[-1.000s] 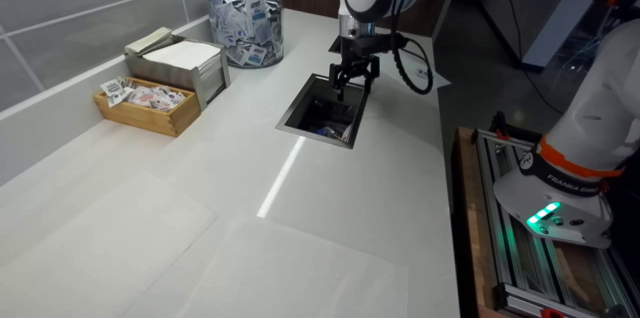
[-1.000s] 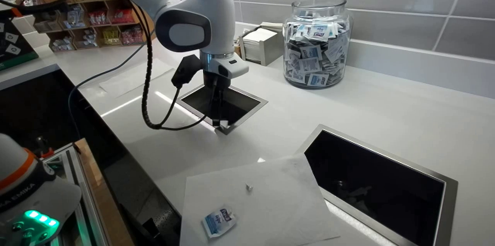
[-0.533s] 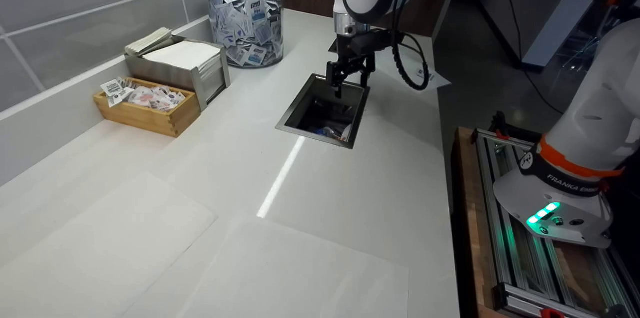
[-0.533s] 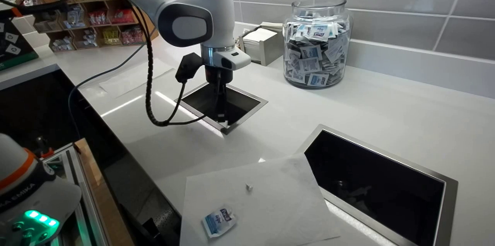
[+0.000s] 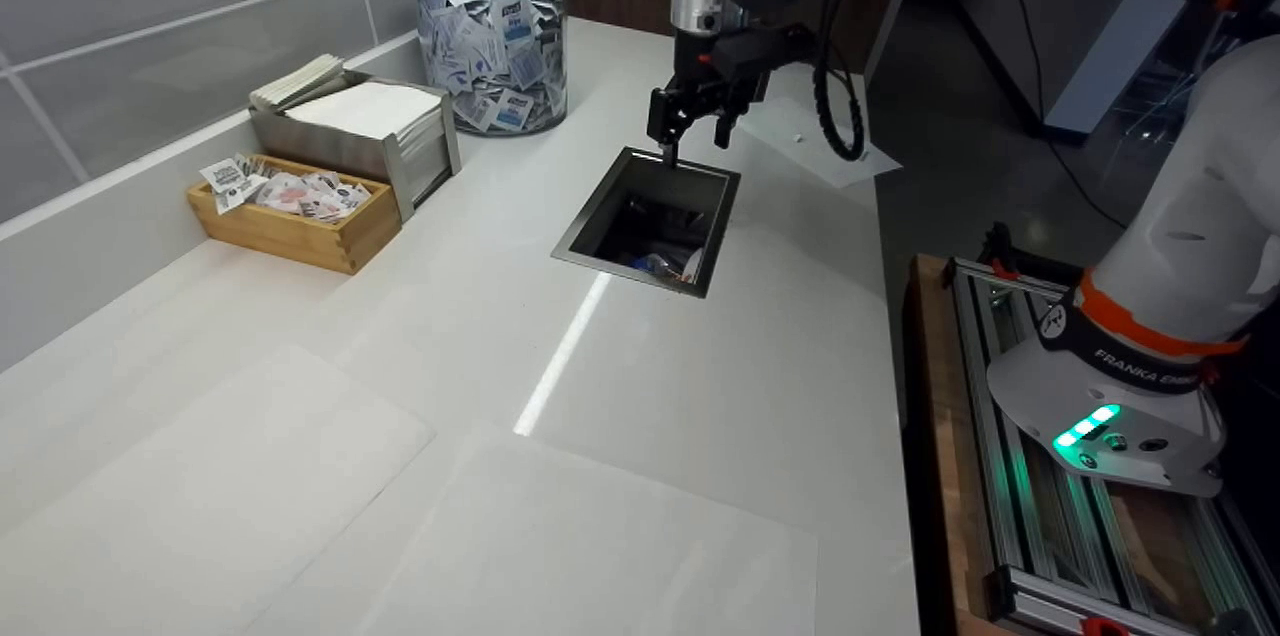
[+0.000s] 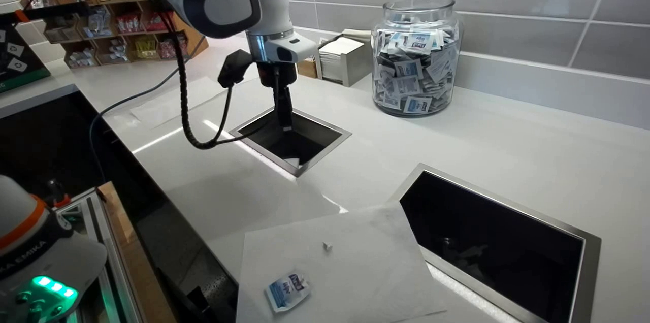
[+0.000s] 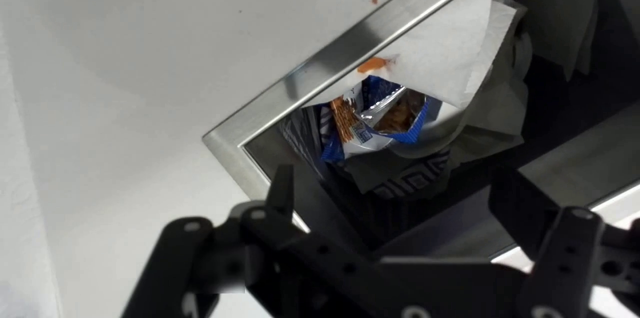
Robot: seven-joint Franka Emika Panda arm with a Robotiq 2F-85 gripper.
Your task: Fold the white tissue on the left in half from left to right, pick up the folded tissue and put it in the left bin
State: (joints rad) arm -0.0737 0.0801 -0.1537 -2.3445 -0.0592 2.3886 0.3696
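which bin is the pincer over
The bin nearer the napkin holder, with a snack wrapper inside; the pincer hangs over it, while the other bin lies farther off.

Metal bin rim [image 7: 330, 63] (smooth, glossy)

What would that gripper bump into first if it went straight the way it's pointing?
Probably the printed paper or snack wrapper lying in the bin, since the gripper points down toward them. Depth is unclear, though, and one finger might catch the metal rim first.
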